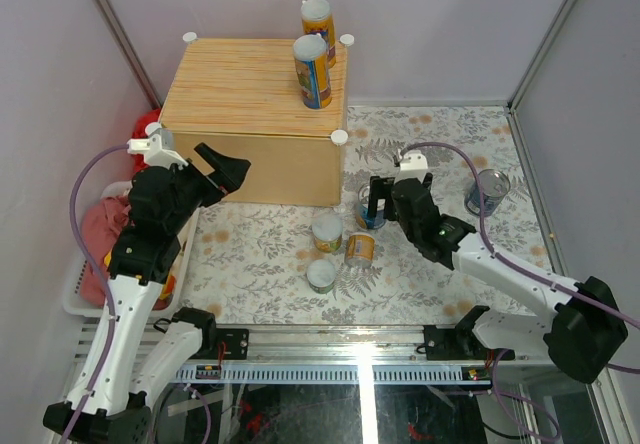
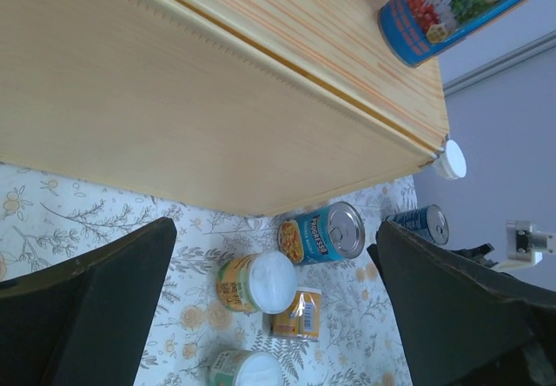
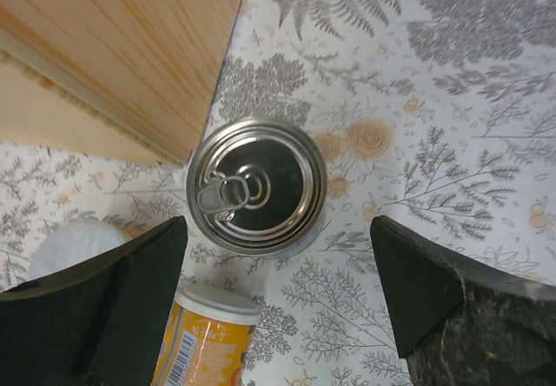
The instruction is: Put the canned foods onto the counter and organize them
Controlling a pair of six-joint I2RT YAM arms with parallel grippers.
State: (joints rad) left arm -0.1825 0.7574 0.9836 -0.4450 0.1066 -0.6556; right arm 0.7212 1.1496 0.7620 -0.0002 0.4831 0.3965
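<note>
Under the right pincer (image 3: 276, 229), gaping wide and empty, its wrist view shows a can (image 3: 257, 186) seen from above.

Tall orange-and-blue tin (image 1: 311, 71) upright near the right edge of the light-wood plank-topped counter (image 1: 240, 89), second tall tin (image 1: 318, 22) behind it. On the floral cloth (image 1: 260, 239) in front: pale short tin (image 1: 327, 232), green short tin (image 1: 321, 275), yellow tin (image 1: 360, 249) on its side. Right gripper (image 1: 372, 200) over a blue tin (image 1: 368, 218). Left gripper (image 1: 228, 172) spread wide, near the counter's front.
</note>
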